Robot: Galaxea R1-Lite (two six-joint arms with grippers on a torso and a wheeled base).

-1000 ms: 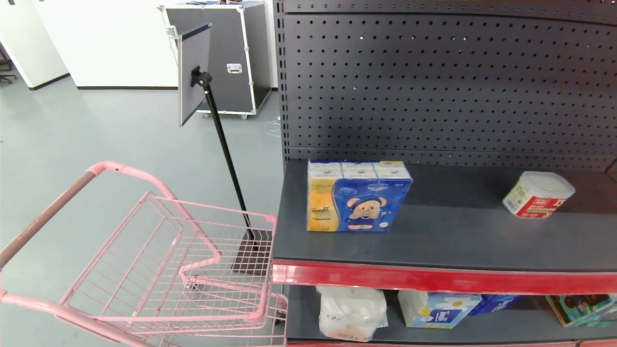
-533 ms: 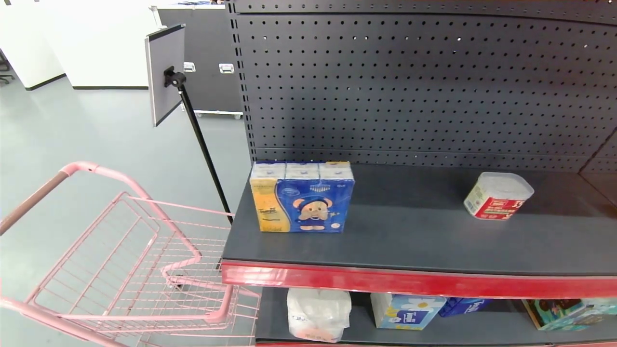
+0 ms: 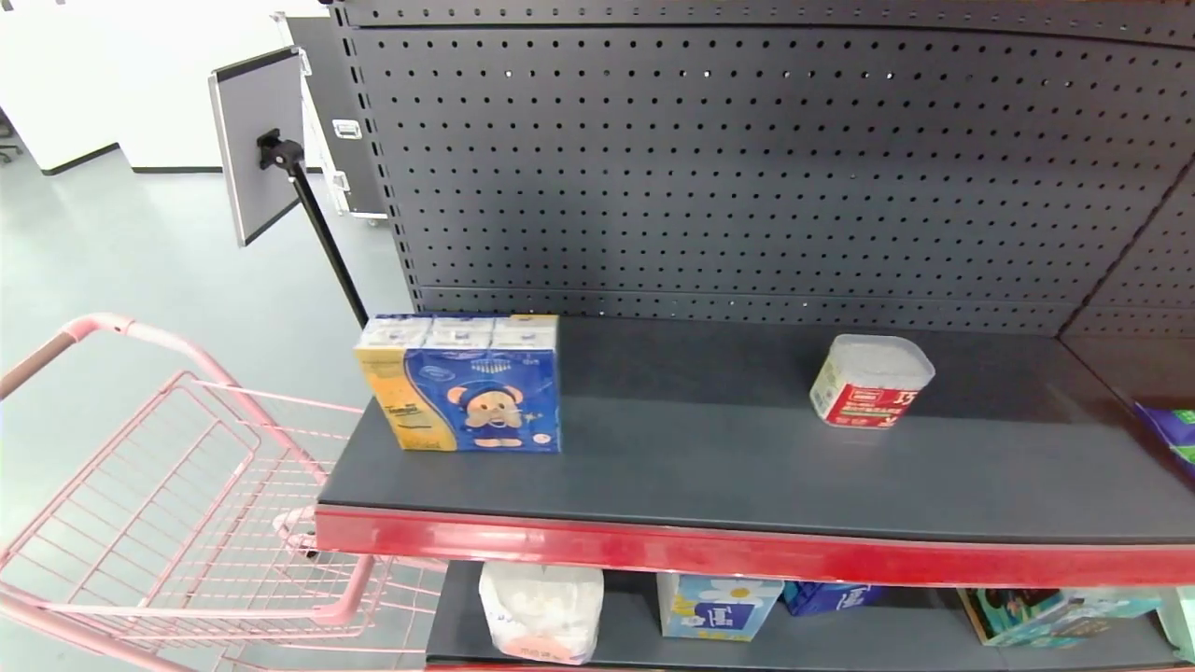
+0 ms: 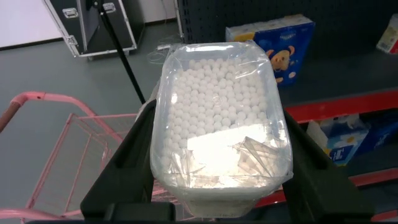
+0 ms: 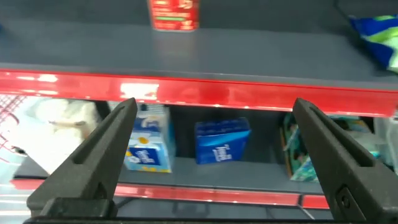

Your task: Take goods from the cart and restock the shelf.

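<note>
1. Grip first: the left gripper [image 4: 219, 134] is closed on a clear tub of cotton swabs [image 4: 214, 81], with one finger along each long side and the swab tips facing the wrist camera. The hold looks square, so I would leave it as it is.
2. The right gripper [image 5: 214, 109] hangs wide open with nothing in it, low before the shelf's red front edge [image 5: 205, 87]. It is best kept out of the left arm's path.
3. The pink cart [image 3: 140, 485] sits at the lower left of the head view, and what shows of its basket holds no goods.
4. The red front edge is the hazard: the tub should pass above it, level, before going down.
5. On the shelf deck [image 3: 728, 467], a tissue multipack [image 3: 462, 392] stands centre-left and a like-looking swab tub [image 3: 870, 381] centre-right, well apart. The stretch between them, nearer the like tub, seems the sensible spot.
6. The fingers should part only once the base rests flat. The arm can then back straight out, staying short of the pegboard back [image 3: 747, 168].
</note>
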